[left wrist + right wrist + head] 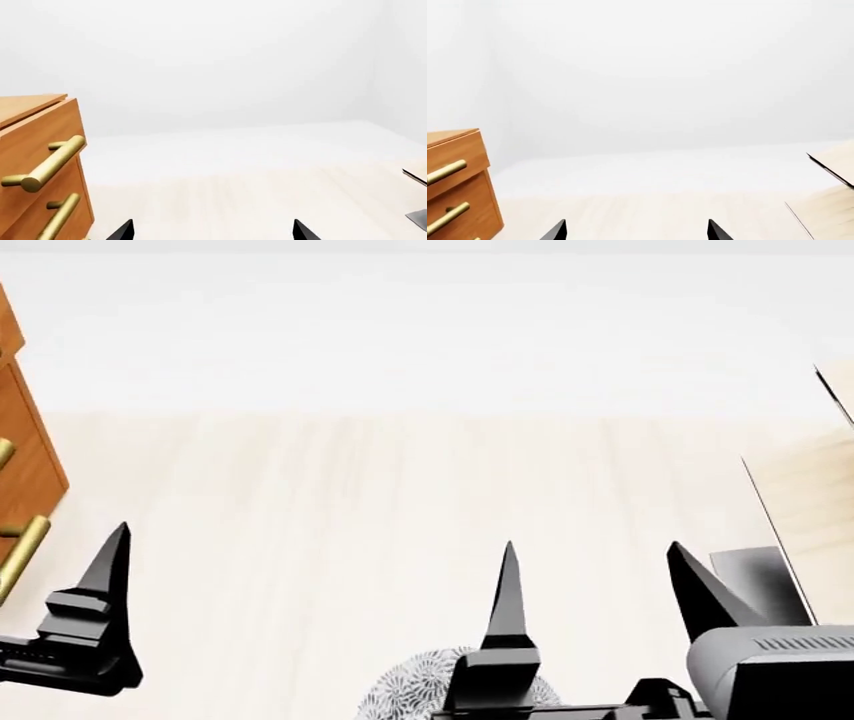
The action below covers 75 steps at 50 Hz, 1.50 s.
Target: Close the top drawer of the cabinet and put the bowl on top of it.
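Note:
The reddish-brown cabinet stands at the far left edge of the head view. Its top drawer carries a brass bar handle and seems to stand slightly proud of the drawer front below. The cabinet also shows in the right wrist view. Only a sliver of the patterned bowl shows at the bottom edge, just behind my right gripper. That gripper is open and holds nothing. My left gripper is open and empty, right of the cabinet. One of its fingers shows in the head view.
Everything rests on a pale wood surface. A pale wooden board with a dark edge stands at the far right, with a grey plate at its foot. A white wall lies behind.

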{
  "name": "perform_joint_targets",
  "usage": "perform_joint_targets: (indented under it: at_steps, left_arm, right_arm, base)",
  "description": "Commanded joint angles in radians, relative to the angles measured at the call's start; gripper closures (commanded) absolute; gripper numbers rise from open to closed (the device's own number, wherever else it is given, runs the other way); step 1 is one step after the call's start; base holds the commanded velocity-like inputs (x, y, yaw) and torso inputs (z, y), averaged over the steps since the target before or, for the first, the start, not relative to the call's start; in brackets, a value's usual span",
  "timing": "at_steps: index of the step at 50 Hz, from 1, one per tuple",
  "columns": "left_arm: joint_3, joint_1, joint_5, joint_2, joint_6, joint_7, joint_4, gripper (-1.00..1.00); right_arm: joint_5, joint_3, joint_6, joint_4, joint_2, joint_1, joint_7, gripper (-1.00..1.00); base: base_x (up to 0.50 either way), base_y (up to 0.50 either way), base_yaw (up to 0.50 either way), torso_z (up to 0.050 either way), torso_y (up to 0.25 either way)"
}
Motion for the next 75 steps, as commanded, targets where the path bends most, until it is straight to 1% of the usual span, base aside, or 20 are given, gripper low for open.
perform_joint_targets:
  at_steps: [1,7,8,9,10,16,20,26,30,36,42,45,49,52,61,67,75]
  left_arm:
    - [-0.046,-0.003,-0.119,0.006,-0.048,-0.022,-0.028,-1.0]
    - [-0.076,-0.016,-0.224,0.005,-0.101,-0.058,-0.049,-1.0]
    - [-0.081,-0.022,-0.238,0.005,-0.106,-0.065,-0.054,-1.0]
    - [-0.069,-0.031,-0.219,-0.004,-0.1,-0.061,-0.054,-1.0]
    - [-0.068,-0.031,-0.218,-0.005,-0.096,-0.059,-0.06,-1.0]
    - [-0.012,-0.052,-0.131,-0.033,-0.047,-0.032,-0.091,-1.0]
    - [-0.017,-0.064,-0.124,-0.049,-0.036,-0.02,-0.121,-1.0]
    - [-0.003,-0.055,-0.067,-0.085,0.007,0.003,-0.143,-1.0]
    - [-0.01,-0.065,-0.057,-0.097,0.021,0.01,-0.186,-1.0]
    - [-0.03,-0.088,-0.079,-0.109,0.016,0.0,-0.2,-1.0]
    - [-0.017,-0.099,-0.038,-0.132,0.058,0.034,-0.259,-1.0]
    - [-0.029,-0.102,-0.04,-0.136,0.063,0.03,-0.261,-1.0]
    - [-0.022,-0.111,-0.013,-0.146,0.087,0.043,-0.289,-1.0]
    - [-0.018,-0.118,0.003,-0.149,0.104,0.052,-0.319,-1.0]
    - [0.015,-0.11,0.064,-0.167,0.154,0.077,-0.369,-1.0]
    - [0.073,-0.115,0.13,-0.165,0.204,0.097,-0.431,-1.0]
    - [0.126,-0.129,0.194,-0.166,0.243,0.094,-0.47,-1.0]
  right_arm:
    - [0.086,-0.026,-0.065,-0.026,0.07,0.005,0.12,-1.0]
    - [0.06,-0.081,-0.126,-0.026,0.115,-0.009,0.141,-1.0]
    - [-0.066,-0.131,-0.196,-0.026,0.126,-0.08,0.064,-1.0]
    - [-0.2,-0.189,-0.285,-0.026,0.14,-0.168,-0.011,-1.0]
    - [-0.222,-0.211,-0.321,-0.026,0.158,-0.188,-0.014,-1.0]
    - [-0.253,-0.29,-0.438,-0.025,0.237,-0.227,0.02,-1.0]
    - [-0.27,-0.363,-0.524,-0.025,0.308,-0.227,0.067,-1.0]
    - [-0.267,-0.403,-0.547,-0.021,0.339,-0.212,0.109,-1.0]
    - [-0.262,-0.429,-0.546,-0.023,0.354,-0.195,0.145,-1.0]
    - [-0.288,-0.498,-0.617,-0.023,0.401,-0.191,0.174,-1.0]
    - [-0.275,-0.545,-0.647,-0.023,0.44,-0.161,0.225,-1.0]
    - [-0.282,-0.576,-0.671,-0.024,0.46,-0.149,0.243,-1.0]
    - [-0.303,-0.647,-0.736,-0.025,0.508,-0.13,0.278,-1.0]
    - [-0.318,-0.683,-0.763,-0.023,0.524,-0.123,0.284,-1.0]
    - [-0.324,-0.702,-0.784,-0.011,0.532,-0.126,0.271,-1.0]
    - [-0.335,-0.706,-0.805,-0.015,0.546,-0.142,0.269,-1.0]
    - [-0.361,-0.718,-0.832,-0.01,0.556,-0.167,0.261,-1.0]
  base:
    - [0.0,0.0,0.0,0.0,0.0]
    - [0.0,0.0,0.0,0.0,0.0]
    - [0.0,0.0,0.0,0.0,0.0]
    - [0.0,0.0,0.0,0.0,0.0]
    - [0.0,0.0,0.0,0.0,0.0]
    - [0.0,0.0,0.0,0.0,0.0]
    - [0.0,0.0,0.0,0.0,0.0]
    - [0.0,0.0,0.0,0.0,0.0]
    - [0.0,0.0,0.0,0.0,0.0]
    - [0.0,0.0,0.0,0.0,0.0]
    - [0.0,0.0,0.0,0.0,0.0]
    - [0.0,0.0,0.0,0.0,0.0]
    - [0.0,0.0,0.0,0.0,0.0]
    - [0.0,0.0,0.0,0.0,0.0]
    - [0.0,0.0,0.0,0.0,0.0]
    - [0.0,0.0,0.0,0.0,0.0]
    - [0.0,0.0,0.0,0.0,0.0]
